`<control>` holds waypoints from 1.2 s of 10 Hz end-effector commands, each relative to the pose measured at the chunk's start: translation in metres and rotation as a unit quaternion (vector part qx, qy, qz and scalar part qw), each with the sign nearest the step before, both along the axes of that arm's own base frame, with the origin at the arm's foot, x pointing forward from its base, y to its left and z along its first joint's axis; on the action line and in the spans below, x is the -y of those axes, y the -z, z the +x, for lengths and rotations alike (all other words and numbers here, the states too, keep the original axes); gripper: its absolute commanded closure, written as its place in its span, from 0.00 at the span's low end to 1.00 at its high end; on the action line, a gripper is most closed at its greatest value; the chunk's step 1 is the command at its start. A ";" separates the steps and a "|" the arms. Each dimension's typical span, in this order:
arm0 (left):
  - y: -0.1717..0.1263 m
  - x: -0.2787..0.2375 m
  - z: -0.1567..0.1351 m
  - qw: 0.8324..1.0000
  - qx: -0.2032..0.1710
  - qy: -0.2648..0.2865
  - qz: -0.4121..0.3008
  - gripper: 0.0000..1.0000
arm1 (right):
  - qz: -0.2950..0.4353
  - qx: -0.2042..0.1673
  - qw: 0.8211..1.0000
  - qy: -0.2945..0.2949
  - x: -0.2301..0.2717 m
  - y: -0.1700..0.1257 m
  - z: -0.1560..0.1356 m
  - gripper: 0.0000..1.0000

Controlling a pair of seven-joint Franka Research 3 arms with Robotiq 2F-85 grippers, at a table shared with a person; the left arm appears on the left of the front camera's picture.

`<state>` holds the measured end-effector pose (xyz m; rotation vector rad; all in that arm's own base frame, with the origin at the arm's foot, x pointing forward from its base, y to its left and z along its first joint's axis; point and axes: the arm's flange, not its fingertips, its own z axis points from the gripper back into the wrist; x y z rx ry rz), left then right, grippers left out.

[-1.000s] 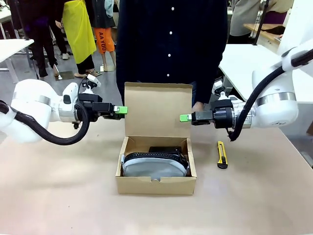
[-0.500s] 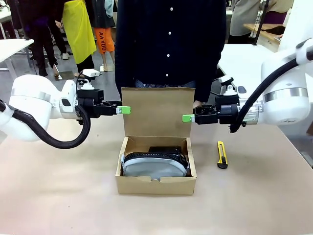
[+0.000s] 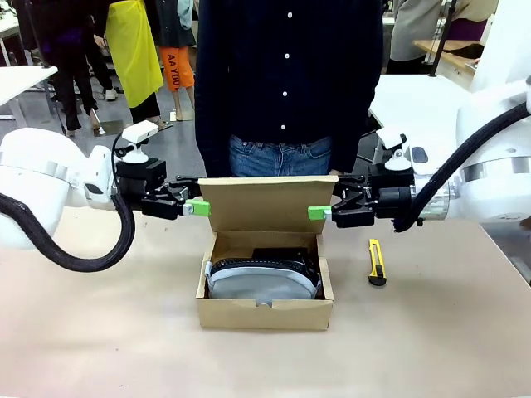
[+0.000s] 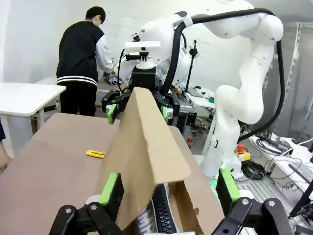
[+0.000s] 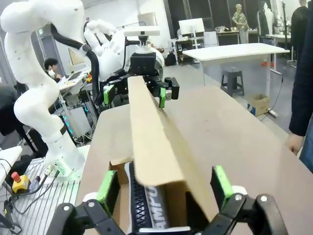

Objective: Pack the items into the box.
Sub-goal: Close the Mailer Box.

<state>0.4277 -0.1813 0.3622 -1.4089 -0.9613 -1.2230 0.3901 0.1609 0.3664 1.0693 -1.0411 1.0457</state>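
1. Front view: tan surface (image 3: pixel 99 332), person's dark shirt behind.
2. Brown cardboard box (image 3: pixel 265 313) mid-surface, flap lid (image 3: pixel 267 203) tilted forward.
3. Left tool (image 3: pixel 197 206) and right tool (image 3: pixel 316 212) spread wide astride lid's side edges, gripping nothing.
4. Grey zip pouch (image 3: pixel 262 280) inside box; flat black item (image 3: pixel 280 254) behind it.
5. Yellow utility knife (image 3: pixel 377 262) right of box.

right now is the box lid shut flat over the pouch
No, the flap lid stands partly raised between both open grippers, and the grey pouch shows inside the box.
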 end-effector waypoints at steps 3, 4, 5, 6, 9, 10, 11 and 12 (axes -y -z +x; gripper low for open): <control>0.021 0.014 -0.015 0.999 0.048 0.010 0.002 0.00 | -0.025 0.016 1.000 0.009 -0.009 0.034 -0.019 0.00; 0.026 0.016 -0.016 0.999 0.044 0.018 0.005 0.00 | -0.024 0.015 0.999 0.016 -0.006 0.038 -0.023 0.00; 0.030 0.016 -0.016 0.999 0.043 0.008 0.017 0.00 | -0.022 0.015 0.999 0.022 -0.002 0.038 -0.026 0.00; 0.030 0.012 -0.016 0.999 0.039 0.005 0.011 0.00 | -0.019 0.019 0.999 0.028 0.004 0.037 -0.029 0.00; 0.021 -0.009 -0.018 0.998 0.054 -0.019 -0.004 0.00 | -0.020 0.026 0.998 0.051 0.035 0.026 -0.038 0.00; 0.016 -0.022 -0.022 0.998 0.059 -0.026 -0.012 0.00 | -0.021 0.029 0.997 0.066 0.053 0.020 -0.044 0.00; 0.009 -0.037 -0.028 0.997 0.067 -0.027 -0.025 0.00 | -0.013 0.032 0.996 0.078 0.069 0.014 -0.050 0.00; 0.000 -0.053 -0.038 0.996 0.078 -0.028 -0.037 0.00 | -0.012 0.036 0.995 0.094 0.086 0.008 -0.056 0.00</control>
